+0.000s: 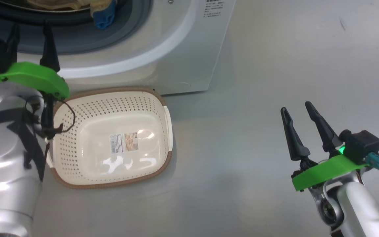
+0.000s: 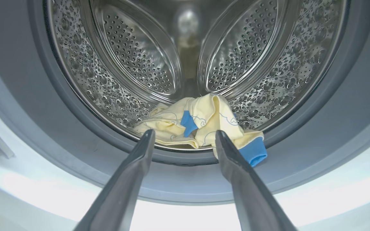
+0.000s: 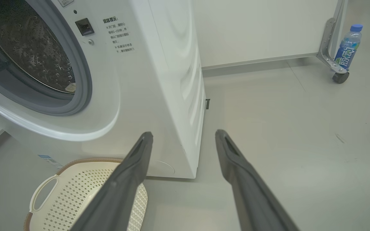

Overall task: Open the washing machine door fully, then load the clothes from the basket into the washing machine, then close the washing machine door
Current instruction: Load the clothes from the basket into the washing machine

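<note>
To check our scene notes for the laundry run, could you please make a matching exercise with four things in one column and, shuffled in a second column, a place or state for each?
Column one
1. basket
2. clothes
3. right pincer
4. bottle

Column two
a. stands beside a caster wheel
b. open, above bare floor
c. empty, on the floor in front of the washing machine
d. lying at the front edge of the drum, one blue cuff hanging over it

Pairs: 1-c, 2-d, 3-b, 4-a
</note>
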